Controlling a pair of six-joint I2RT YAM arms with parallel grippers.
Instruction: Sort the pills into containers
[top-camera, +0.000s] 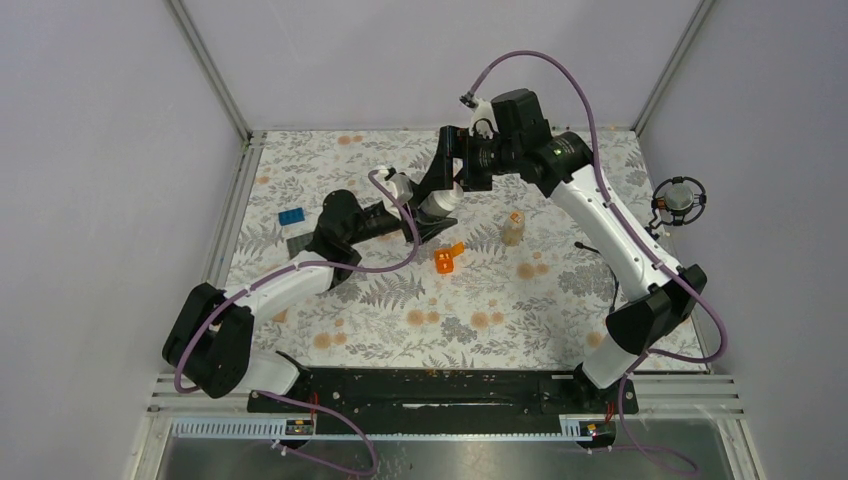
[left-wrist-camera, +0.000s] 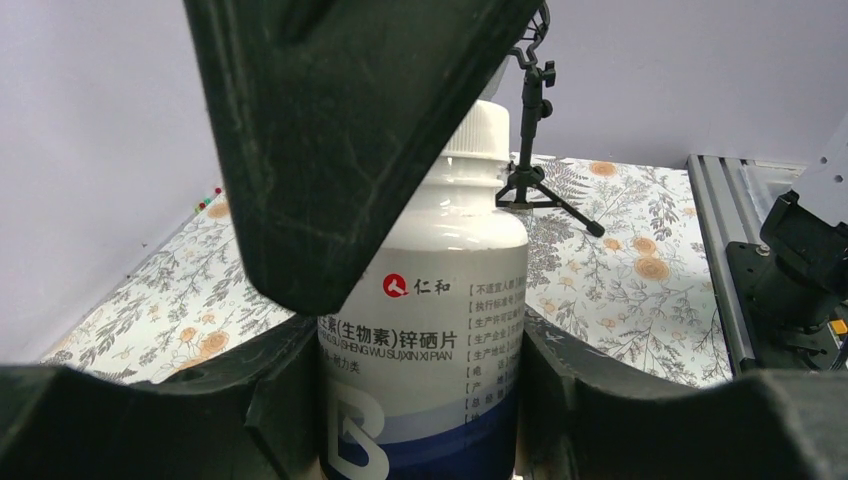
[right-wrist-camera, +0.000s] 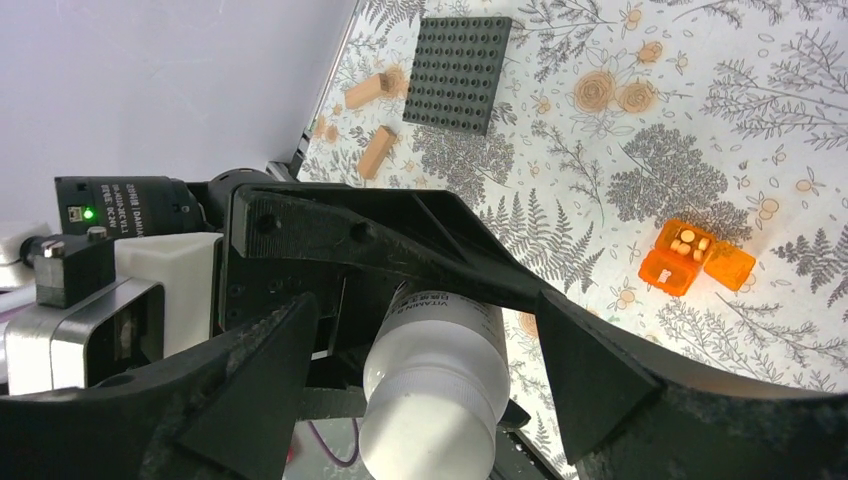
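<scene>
Top view: the left end effector (top-camera: 415, 222) is closed on a white pill bottle (top-camera: 437, 203) over the middle of the floral desk (top-camera: 560, 310). The right end effector (top-camera: 440, 185) reaches to the bottle's top from the far side. Just nearer lies the orange hinged-lid box (top-camera: 447, 259), lid open, with the clear tan bottle (top-camera: 513, 228) standing to its right. A blue brick (top-camera: 292, 217) lies well to the left.

Left wrist: both fingers clamp the blue-banded bottle low on its body. Its white cap (left-wrist-camera: 483, 130) is on.

Right wrist: the jaws stand wide on either side of the cap with a gap on each side, holding nothing. The orange box holds several pale pills (right-wrist-camera: 692, 243). A dark grey studded plate (right-wrist-camera: 458, 70) and two tan blocks (right-wrist-camera: 377, 152) lie far off, out of the way.

Sorting looks partly done: the capped bottle needs opening, and I cannot tell what the tan bottle holds. Only the two end effectors crowd each other.
</scene>
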